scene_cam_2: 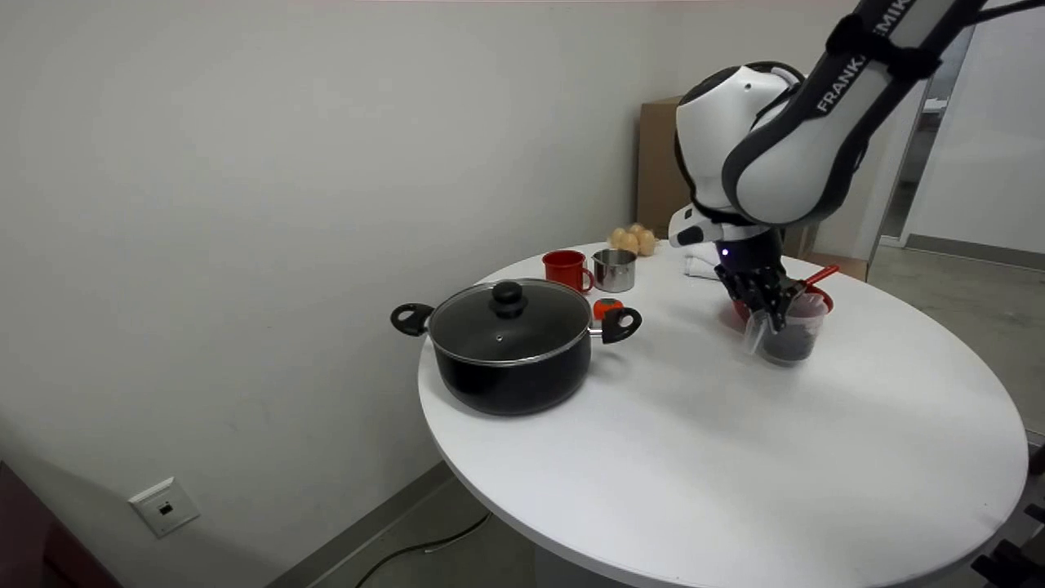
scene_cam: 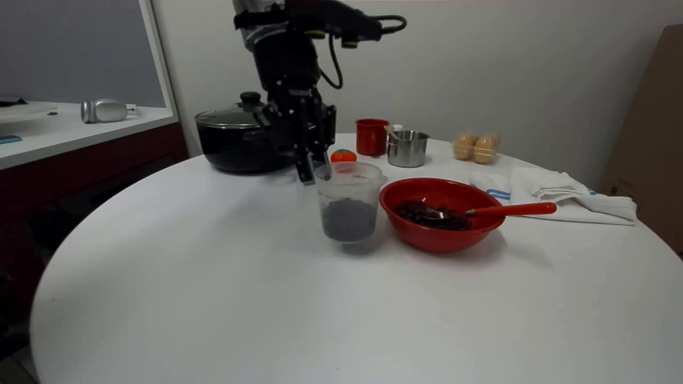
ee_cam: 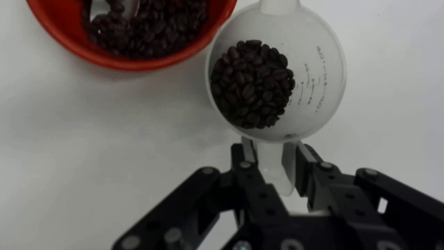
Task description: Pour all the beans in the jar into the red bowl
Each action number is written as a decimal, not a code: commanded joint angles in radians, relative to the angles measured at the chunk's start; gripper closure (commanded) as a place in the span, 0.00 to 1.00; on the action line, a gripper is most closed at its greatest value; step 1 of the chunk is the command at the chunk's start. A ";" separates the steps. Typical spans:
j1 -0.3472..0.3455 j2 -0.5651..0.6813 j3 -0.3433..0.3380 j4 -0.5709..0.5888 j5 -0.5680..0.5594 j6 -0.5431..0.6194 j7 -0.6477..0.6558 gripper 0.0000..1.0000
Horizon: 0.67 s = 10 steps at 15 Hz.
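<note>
Gripper (ee_cam: 275,151) is clamping the jar (ee_cam: 309,74), beans (ee_cam: 251,86) inside, by its handle (ee_cam: 273,168), roughly upright just beside the red bowl (scene_cam: 440,239); clean pouring is probably depending on raising it first, then tilting gradually over the bowl's centre.

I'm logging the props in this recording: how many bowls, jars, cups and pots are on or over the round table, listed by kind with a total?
Bowls: 1, the red bowl
Jars: 1, the clear jar
Cups: 2, the red cup and the metal cup
Pots: 1, the black lidded pot
Total: 5
</note>
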 commanded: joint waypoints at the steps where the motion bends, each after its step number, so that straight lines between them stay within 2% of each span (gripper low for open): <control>1: -0.028 0.000 -0.016 0.118 0.082 -0.134 -0.148 0.93; 7: -0.006 -0.014 -0.005 0.259 0.090 -0.248 -0.374 0.93; 10: 0.004 0.006 0.021 0.361 0.181 -0.330 -0.484 0.93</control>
